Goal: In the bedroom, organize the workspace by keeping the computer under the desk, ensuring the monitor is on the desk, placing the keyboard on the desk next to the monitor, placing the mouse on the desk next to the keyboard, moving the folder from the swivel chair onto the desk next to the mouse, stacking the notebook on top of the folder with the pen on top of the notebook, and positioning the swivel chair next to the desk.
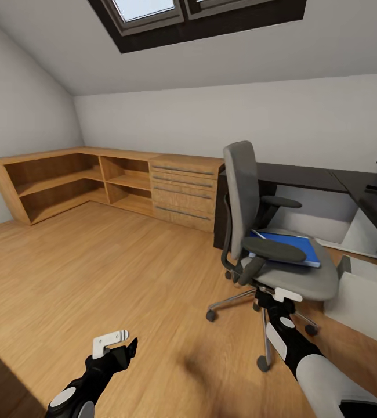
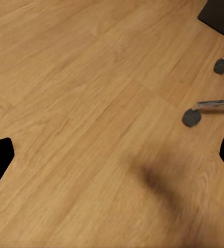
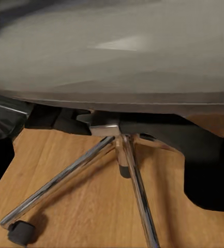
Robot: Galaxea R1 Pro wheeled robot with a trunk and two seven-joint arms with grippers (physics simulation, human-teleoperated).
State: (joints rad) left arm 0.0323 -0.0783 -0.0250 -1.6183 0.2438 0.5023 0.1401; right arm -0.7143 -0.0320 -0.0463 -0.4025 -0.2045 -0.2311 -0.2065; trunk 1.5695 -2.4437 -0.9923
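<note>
While the folder [image 1: 290,245] lies on the swivel chair [image 1: 281,261] seat at 3 o'clock, the right gripper [image 1: 268,299] – jaw state indeterminate – is best raised above the seat edge first. The left gripper [image 1: 119,342] is held spread, empty.

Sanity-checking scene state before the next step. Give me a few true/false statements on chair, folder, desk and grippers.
1. The folder lies on the swivel chair seat. True.
2. The swivel chair faces the wooden shelving. False: its backrest is toward the shelving and its seat toward the desk.
3. The left gripper hangs over bare wood floor. True.
4. The right gripper holds the folder. False: it sits low by the seat's front edge, apart from the folder.
</note>
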